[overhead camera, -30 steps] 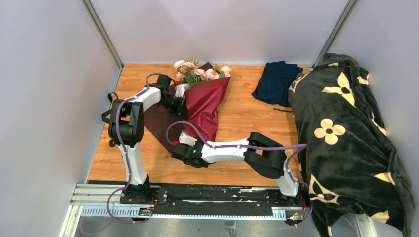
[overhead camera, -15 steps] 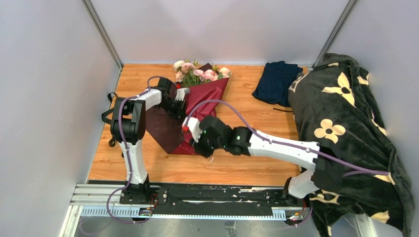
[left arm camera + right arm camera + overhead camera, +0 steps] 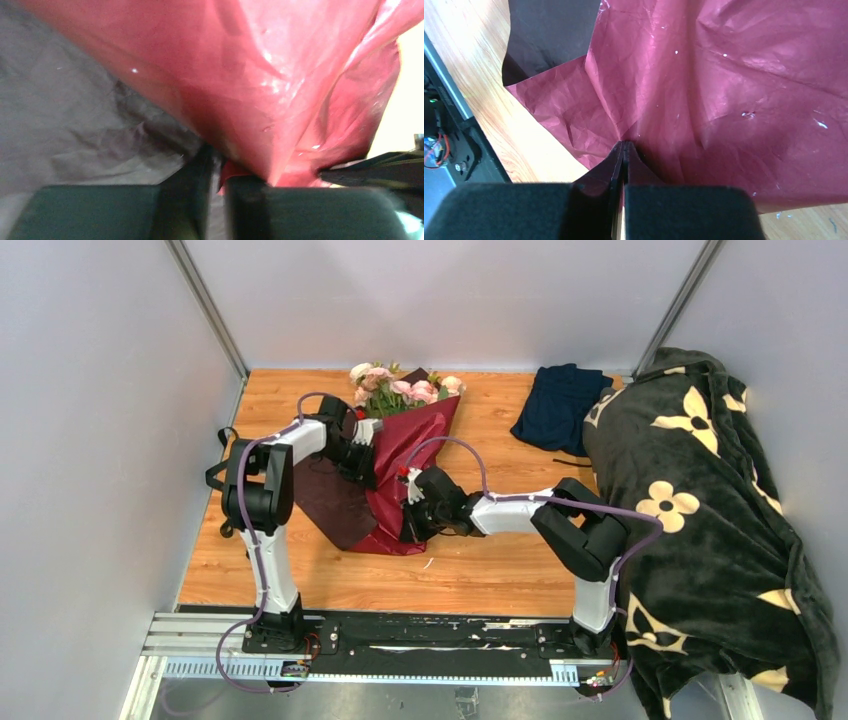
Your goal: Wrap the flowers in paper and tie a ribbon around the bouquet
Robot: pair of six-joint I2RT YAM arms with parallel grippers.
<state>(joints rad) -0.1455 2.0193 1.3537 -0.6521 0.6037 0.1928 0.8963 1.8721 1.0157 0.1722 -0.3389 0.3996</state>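
Wooden table (image 3: 480, 570) carries one sheet of burgundy paper (image 3: 415, 455), and all positions below are given relative to that sheet. One bunch of flowers (image 3: 400, 385) lies in its far end, with the pink and cream blooms projecting past the far edge. Two grippers are at the paper. The left gripper (image 3: 220, 167) is at its left side, fingers drawn almost together on a red fold that sits in the narrow gap. The right gripper (image 3: 624, 145) is at its near end, fingers pressed together, pinching a pucker from which creases radiate. One folded navy cloth (image 3: 560, 405) lies well to the right of the paper, and one dark green blanket (image 3: 700, 510) lies beyond that. Only the top view shows the blooms, both arms and both cloths. The left wrist view alone shows the fold between the fingers. The right wrist view shows the pinch best, plus the darker reverse face at the near-left corner.
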